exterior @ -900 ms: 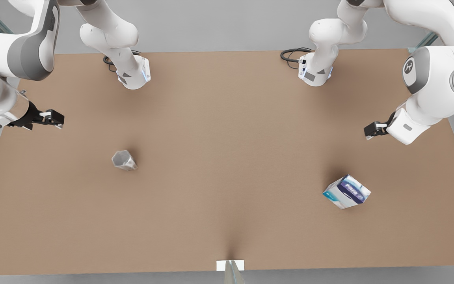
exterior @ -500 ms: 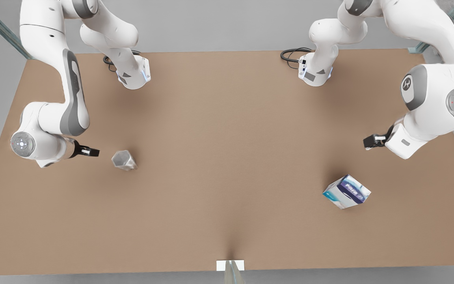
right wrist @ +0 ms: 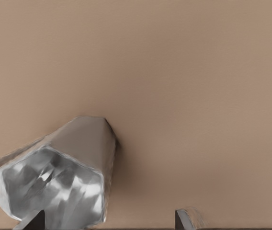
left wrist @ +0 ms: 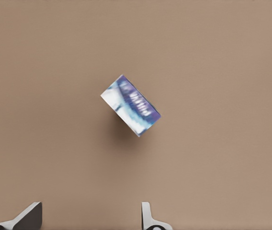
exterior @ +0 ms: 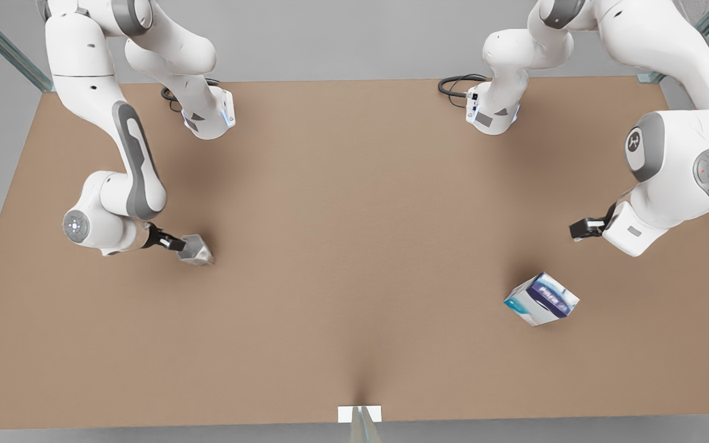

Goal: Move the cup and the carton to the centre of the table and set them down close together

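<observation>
Standing on the table, front view's left half: the cup, faceted, silvery-grey, upright or slightly tilted. Right gripper at the cup's side, on the front view's left, its dark tip meeting the cup's rim edge; whether it actually touches cannot be told. Right wrist view: the cup seen close from above, open mouth and shiny inner facets visible, overlapping one fingertip while the other fingertip stands well apart over bare table; fingers spread wide, nothing clasped between them, the cup off to one side of the gap rather than centred in it. Standing on the table, front view's right half: the carton, white with a blue-purple panel and teal accents, turned at an angle to the table edges. Left gripper hangs above the table near the carton, farther from the front edge, clearly apart from it. Left wrist view: the carton lies ahead of the gripper, printed lettering on its dark panel, both fingertips parted wide and empty. Cup and carton well apart, neither at the table's centre.
</observation>
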Robot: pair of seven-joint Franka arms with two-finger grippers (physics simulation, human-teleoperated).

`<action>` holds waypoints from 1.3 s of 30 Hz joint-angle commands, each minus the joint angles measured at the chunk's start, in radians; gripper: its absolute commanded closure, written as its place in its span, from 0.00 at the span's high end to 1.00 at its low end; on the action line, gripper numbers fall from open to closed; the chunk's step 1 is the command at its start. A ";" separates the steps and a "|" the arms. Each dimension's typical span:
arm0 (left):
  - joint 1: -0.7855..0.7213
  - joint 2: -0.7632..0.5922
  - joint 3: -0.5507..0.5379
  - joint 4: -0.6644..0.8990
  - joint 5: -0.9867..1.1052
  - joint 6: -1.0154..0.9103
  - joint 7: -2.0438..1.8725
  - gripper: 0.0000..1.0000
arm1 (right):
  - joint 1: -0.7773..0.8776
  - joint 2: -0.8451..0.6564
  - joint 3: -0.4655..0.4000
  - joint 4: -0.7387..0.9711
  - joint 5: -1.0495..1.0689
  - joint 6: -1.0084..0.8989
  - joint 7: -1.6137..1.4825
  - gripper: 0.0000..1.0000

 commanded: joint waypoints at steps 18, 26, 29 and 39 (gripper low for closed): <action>-0.008 -0.011 -0.002 0.003 0.000 -0.004 -0.132 1.00 | 0.006 0.104 0.002 0.008 0.053 0.051 -0.005 0.95; 0.026 0.031 0.003 0.020 -0.014 0.121 -0.640 1.00 | 0.016 0.118 0.002 0.011 0.059 0.048 -0.035 0.38; 0.026 0.048 0.003 0.023 -0.008 0.167 -0.781 1.00 | 0.017 0.128 0.002 0.015 0.059 0.048 -0.035 0.30; -0.013 0.120 -0.006 0.021 -0.035 0.121 -0.756 1.00 | 0.019 0.137 0.002 0.026 0.057 0.051 -0.035 0.22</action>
